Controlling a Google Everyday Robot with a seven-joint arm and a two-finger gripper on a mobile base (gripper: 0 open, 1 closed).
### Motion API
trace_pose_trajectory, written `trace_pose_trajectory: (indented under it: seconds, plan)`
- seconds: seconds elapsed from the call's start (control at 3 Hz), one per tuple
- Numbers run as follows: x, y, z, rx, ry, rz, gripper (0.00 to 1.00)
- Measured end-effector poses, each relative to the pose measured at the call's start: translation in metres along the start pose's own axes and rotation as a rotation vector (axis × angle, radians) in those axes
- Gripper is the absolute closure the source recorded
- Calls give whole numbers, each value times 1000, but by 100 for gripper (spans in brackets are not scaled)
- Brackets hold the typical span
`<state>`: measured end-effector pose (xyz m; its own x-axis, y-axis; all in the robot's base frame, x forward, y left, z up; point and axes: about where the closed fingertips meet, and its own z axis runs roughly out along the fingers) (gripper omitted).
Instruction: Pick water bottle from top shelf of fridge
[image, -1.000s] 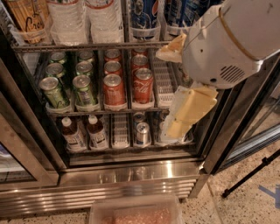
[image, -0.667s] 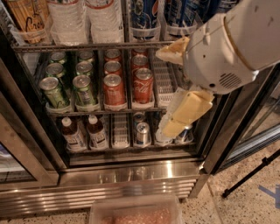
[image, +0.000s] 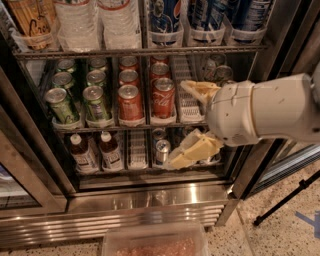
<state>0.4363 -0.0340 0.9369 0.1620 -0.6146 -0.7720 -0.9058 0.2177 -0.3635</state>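
Nearest us a translucent bin sits on the floor, just before the ribbed steel base of the fridge. Our gripper hangs in front of the can racks at the right, jaws spread wide and holding nothing. Farther back, up on the top shelf, we see the water bottle standing upright, left of the Pepsi bottles and well apart from the gripper.

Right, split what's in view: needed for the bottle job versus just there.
Job: water bottles, top shelf, fridge, claw open before the middle shelf.
Just there: Pepsi bottles, amber bottle, green cans, red cola cans.
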Motion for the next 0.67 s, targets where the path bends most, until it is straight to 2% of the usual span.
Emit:
trace_pose_trajectory:
  seconds: [0.33,0.67]
  plan:
    - [-8,-2,21,120,-91,54,0]
    - [-24,-19,21,201,-133,88,0]
